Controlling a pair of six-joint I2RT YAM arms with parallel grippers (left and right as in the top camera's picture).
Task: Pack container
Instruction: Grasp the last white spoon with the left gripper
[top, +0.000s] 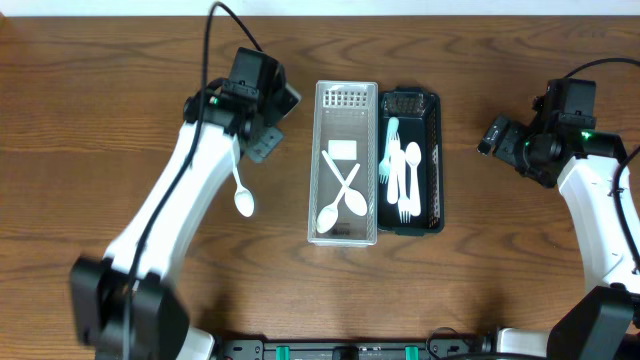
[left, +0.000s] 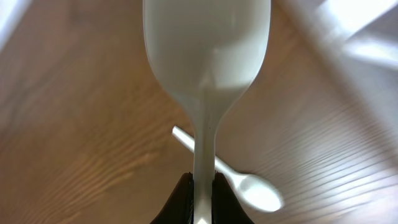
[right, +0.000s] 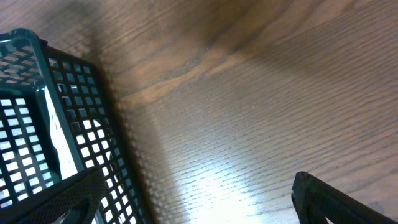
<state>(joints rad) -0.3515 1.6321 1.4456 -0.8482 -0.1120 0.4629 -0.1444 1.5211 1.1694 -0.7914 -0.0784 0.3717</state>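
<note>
Left pincer (left: 203, 183): clamped on a white spoon (left: 208, 56).
Right pincer (right: 196, 190): spread wide, empty, beside the dark basket (right: 37, 124).
Loose spoon (top: 243, 198): on the worktop (top: 120, 60), left of the white tray (top: 318, 160).

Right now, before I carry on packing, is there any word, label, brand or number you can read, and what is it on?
No text can be read in any view.
White card in the clear basket: looks blank, too small to tell.
Dark basket and the spoon in the left gripper: no marks show.
</note>
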